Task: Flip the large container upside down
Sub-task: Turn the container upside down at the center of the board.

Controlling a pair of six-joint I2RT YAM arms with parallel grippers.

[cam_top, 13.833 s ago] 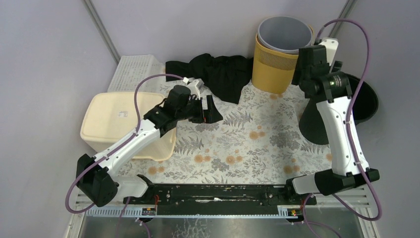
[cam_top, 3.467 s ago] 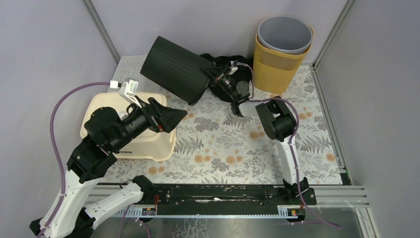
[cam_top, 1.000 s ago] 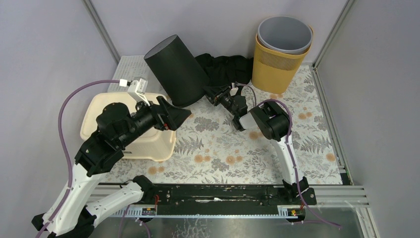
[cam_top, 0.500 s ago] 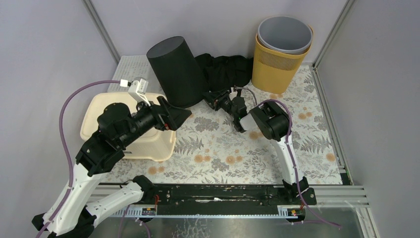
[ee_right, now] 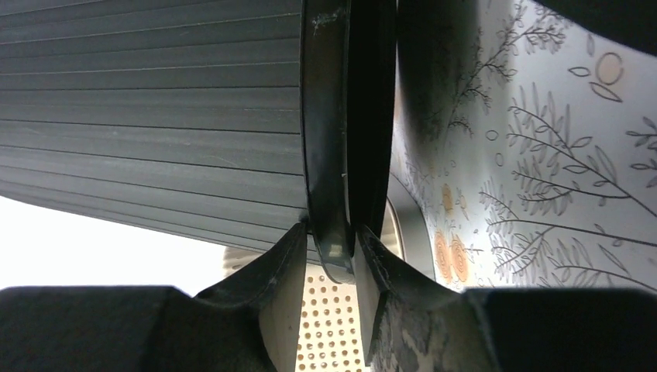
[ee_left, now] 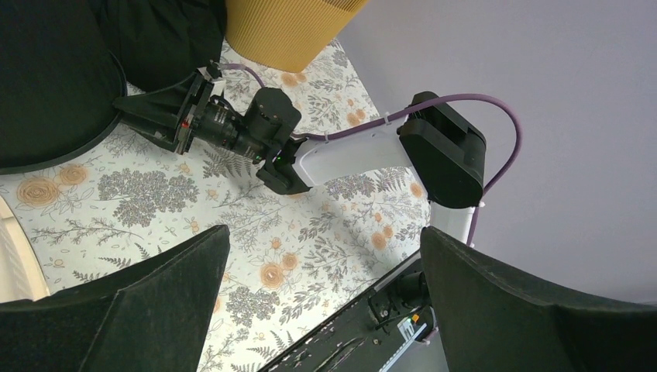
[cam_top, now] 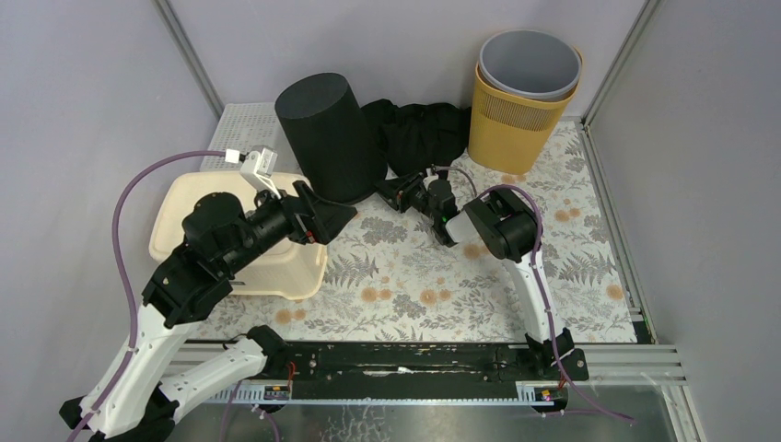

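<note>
Two claws on show: the right claw (cam_top: pixel 390 191) is nearly closed, its fingers (ee_right: pixel 283 263) pinching the rim (ee_right: pixel 333 116) of the bin (cam_top: pixel 332 133) between them (a thin grip, low on the bin's right side). The bin stands mouth down, base up, at the back of the mat (cam_top: pixel 414 267), beside the cloth (cam_top: pixel 419 133). The left claw (cam_top: pixel 326 210) hangs spread wide and empty over the tub (cam_top: pixel 184 221), just beside the bin.

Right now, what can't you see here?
Top view: the black bin's mouth, hidden underneath it.
Top view: part of the cream tub, behind the left arm.
Left wrist view: most of the bin, cut off by the edge.
Top view: yellow basket's inside, filled by grey bin.
</note>
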